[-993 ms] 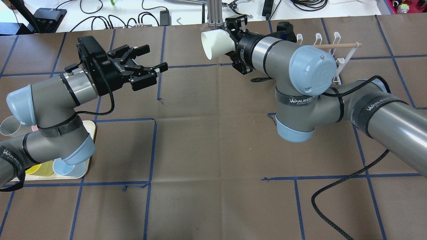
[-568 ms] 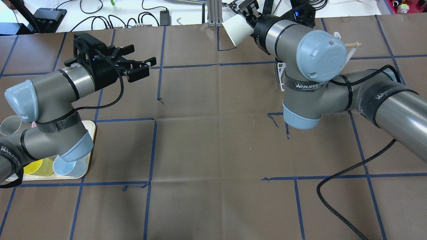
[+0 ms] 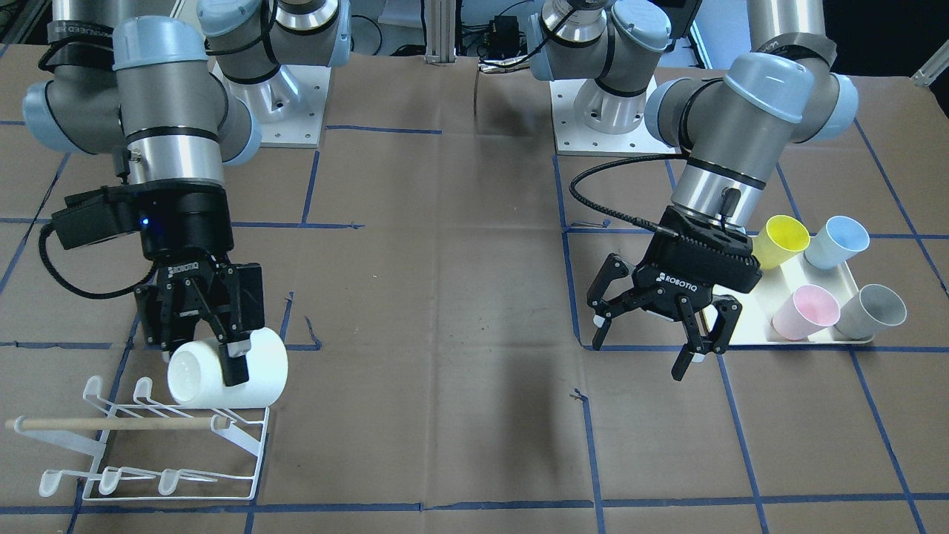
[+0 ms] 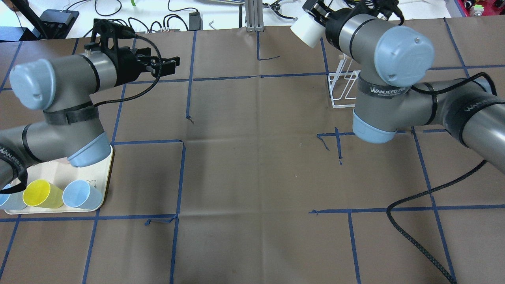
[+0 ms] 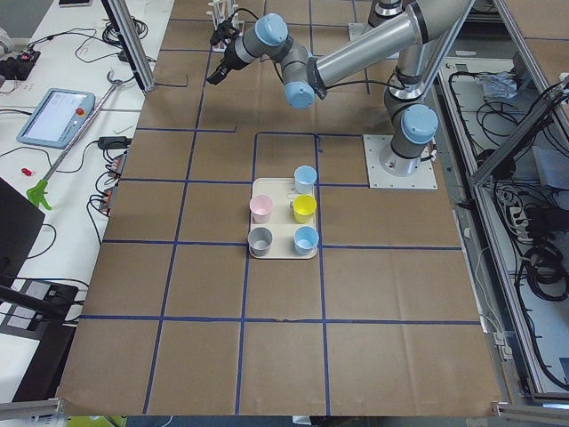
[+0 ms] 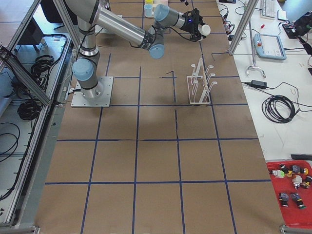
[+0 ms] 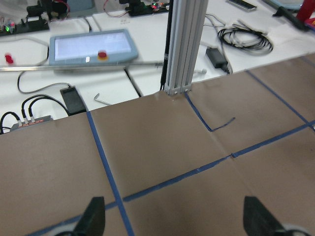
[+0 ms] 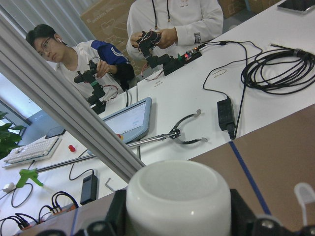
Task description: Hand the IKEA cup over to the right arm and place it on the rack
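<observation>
Brown paper covers the table (image 3: 460,311), ruled into squares by blue tape; beyond its far edge is a white bench with cables and two seated operators. The white IKEA cup (image 3: 226,374) is in the air, lying on its side. It is near the upper pegs of the white wire rack (image 3: 148,437) but sits on none of them. The right gripper (image 3: 222,356) is clenched on the cup across its wall, one finger down the front and the other hidden behind. The sideways hold probably serves to turn the cup's mouth toward an upturned peg, so the hand-over step looks complete and the placing step is in hand. Which end faces the rack cannot be told with certainty. The right arm (image 4: 394,102) reaches over the rack, hiding most of it from the overhead camera. The left gripper (image 3: 652,341) stands well apart with its jaws spread and nothing between them, high above the table. The cream tray carries the yellow cup (image 3: 782,239), blue cup (image 3: 838,241), pink cup (image 3: 807,310) and grey cup (image 3: 875,311), apparently further stock for the same routine.
</observation>
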You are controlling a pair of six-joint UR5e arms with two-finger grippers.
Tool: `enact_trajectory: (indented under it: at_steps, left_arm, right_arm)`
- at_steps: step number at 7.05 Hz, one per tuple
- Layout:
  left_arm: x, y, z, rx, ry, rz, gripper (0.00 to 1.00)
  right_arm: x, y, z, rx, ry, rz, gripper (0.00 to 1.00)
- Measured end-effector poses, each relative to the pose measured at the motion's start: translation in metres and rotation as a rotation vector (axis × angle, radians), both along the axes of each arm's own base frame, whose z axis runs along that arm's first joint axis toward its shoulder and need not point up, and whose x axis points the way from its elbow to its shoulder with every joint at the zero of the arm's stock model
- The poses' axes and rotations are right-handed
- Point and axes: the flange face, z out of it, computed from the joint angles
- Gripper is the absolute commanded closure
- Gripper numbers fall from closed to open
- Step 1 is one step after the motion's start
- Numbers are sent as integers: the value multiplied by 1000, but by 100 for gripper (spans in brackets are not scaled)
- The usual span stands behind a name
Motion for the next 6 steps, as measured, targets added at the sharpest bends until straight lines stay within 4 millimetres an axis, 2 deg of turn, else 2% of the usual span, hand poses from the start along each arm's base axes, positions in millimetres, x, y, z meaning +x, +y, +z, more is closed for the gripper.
enact_trajectory:
  at_steps: [1,2,4,6]
  left_arm:
    - [-6,-5,18,119,-52,56,1]
    - [-6,-1,39,254,-89,111,1]
    - [-2,30,79,470,-140,203,1]
    - [-1,66,101,569,-164,229,1]
  right_arm:
    - [-17,-8,-5,-28,98,23,88]
    - [-28,-21,-12,-64,186,48,88]
    - [-42,-54,-32,-115,321,90,90]
    - [-60,-78,-51,-125,402,107,90]
